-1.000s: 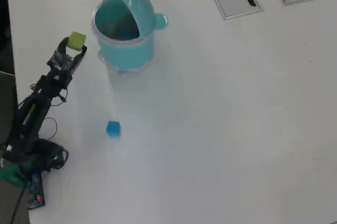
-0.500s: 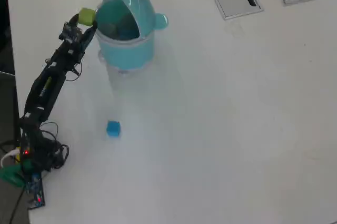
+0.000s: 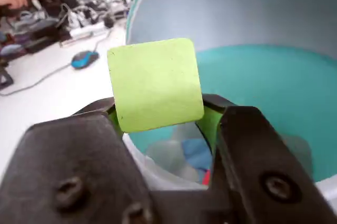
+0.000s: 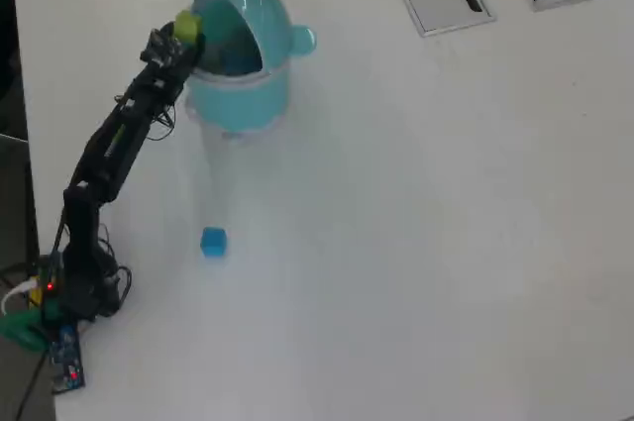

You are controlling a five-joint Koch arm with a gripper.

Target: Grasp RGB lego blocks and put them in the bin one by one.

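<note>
The bin (image 4: 243,84) now sits right under me; in the last second I have edged over from just beside its rim. My gripper (image 3: 160,116) clamps the yellow-green block (image 3: 155,84) over the opening, ready to drop. The blue block (image 4: 213,242) waits on the table.

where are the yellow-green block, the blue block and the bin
yellow-green block (image 3: 155,84), wrist view, its flat front face
blue block (image 4: 213,241), overhead view, its top face
bin (image 4: 260,94), overhead view, its outer side wall
</note>
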